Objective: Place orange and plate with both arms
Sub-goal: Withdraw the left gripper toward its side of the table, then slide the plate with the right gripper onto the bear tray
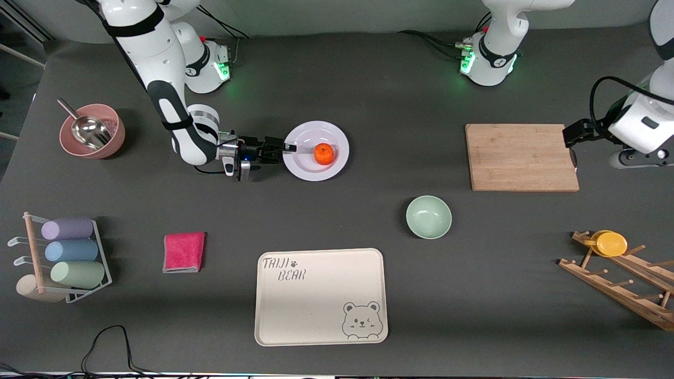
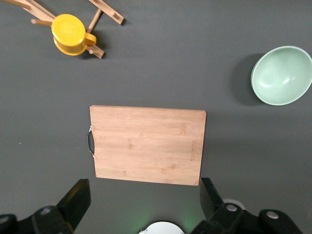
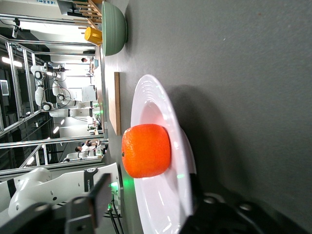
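The orange [image 1: 324,153] sits in the shallow centre of the white plate [image 1: 310,134], which lies flat on the table toward the right arm's end. My right gripper [image 1: 287,149] lies low and level at the plate's rim, one finger above the rim and one under it. In the right wrist view the orange [image 3: 146,150] rests on the plate [image 3: 161,102], and my right gripper [image 3: 148,195] straddles the rim with a gap still showing at the upper finger [image 3: 100,195]. My left gripper [image 1: 573,152] hangs open and empty over the edge of the cutting board [image 2: 146,144].
A wooden cutting board [image 1: 521,157] lies toward the left arm's end. A pale green bowl [image 1: 428,217] and a cream bear tray [image 1: 321,295] are nearer the front camera. A pink cloth [image 1: 184,251], a pink bowl with a scoop [image 1: 92,130], a cup rack [image 1: 68,252] and a wooden rack with a yellow cup [image 1: 611,243] sit around the edges.
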